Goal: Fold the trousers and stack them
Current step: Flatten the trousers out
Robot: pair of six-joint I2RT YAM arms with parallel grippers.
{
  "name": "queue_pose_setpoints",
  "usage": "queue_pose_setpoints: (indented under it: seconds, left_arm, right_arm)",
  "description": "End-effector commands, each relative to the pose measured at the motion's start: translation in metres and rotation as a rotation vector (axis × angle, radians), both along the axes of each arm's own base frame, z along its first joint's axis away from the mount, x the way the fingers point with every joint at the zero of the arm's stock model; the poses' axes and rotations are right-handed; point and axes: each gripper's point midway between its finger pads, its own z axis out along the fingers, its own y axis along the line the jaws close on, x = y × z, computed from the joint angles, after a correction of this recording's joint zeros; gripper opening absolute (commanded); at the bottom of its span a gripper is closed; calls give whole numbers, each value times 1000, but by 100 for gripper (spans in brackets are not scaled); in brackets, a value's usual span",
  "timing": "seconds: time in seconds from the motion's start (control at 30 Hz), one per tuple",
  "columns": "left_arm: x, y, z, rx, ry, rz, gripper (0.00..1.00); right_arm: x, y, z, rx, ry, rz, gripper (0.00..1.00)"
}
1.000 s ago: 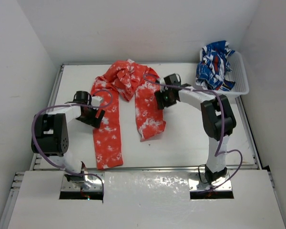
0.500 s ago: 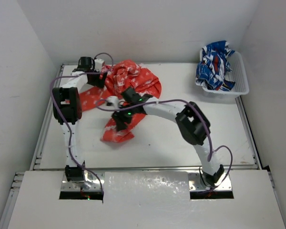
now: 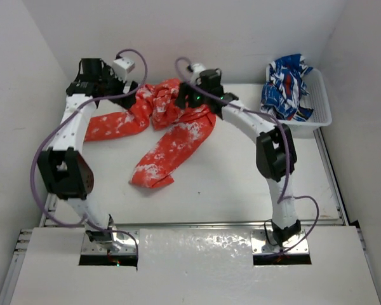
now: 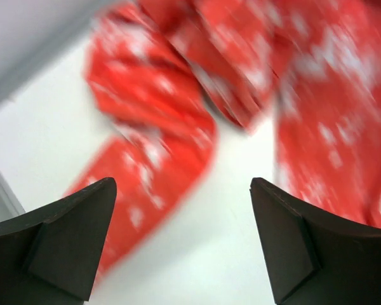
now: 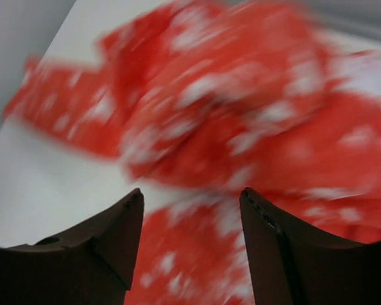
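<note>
The red-orange trousers [image 3: 171, 124] with white speckles lie crumpled at the back of the table, the waist bunched, one leg running left and one toward the front. My left gripper [image 3: 128, 89] is open and empty above the bunched top, left of it. The left wrist view shows blurred red fabric [image 4: 178, 108] below its spread fingers. My right gripper [image 3: 184, 98] is open and empty, raised over the waist. The right wrist view shows blurred trousers [image 5: 241, 127] under its fingers.
A white basket [image 3: 317, 114] at the back right holds a blue, white and red patterned garment [image 3: 286, 86]. Grey walls close in the table at the back and both sides. Purple cables loop off both arms.
Both arms have swung up and back; the right gripper left the front leg and rose to the waist. The trousers are spread differently, one leg now lying out to the left.
</note>
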Motion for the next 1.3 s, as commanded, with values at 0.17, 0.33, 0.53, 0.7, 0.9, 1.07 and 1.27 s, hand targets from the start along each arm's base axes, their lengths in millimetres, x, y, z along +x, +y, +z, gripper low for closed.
queue_pose_setpoints:
  seconds: [0.17,0.33,0.53,0.7,0.9,1.07,1.27]
  left_arm:
    - [-180,-58,-109,112,339,-360,88]
    - [-228,-76,-168,193,454,-435,96]
    - [-241,-51,-224,294,584,-354,87]
    - [-212,-8,-228,344,594,-173,0]
    - [-162,44,-177,436,368,-18,0]
    - [-141,82,-144,496,259,107,0]
    - [-139,63,-136,413,278,33,9]
  right_arm:
    - [128,-79,-25,147,82,-577,73]
    - [152,-117,-70,-177,-51,-663,84]
    - [120,-117,-123,-325,63,-528,83]
    - [102,-136,-130,-417,119,-526,39]
    - [20,-139,-146,-453,344,-363,0]
    - [-77,-177,-141,-430,340,-338,0]
    - [-132,-197,-105,-436,285,-270,30]
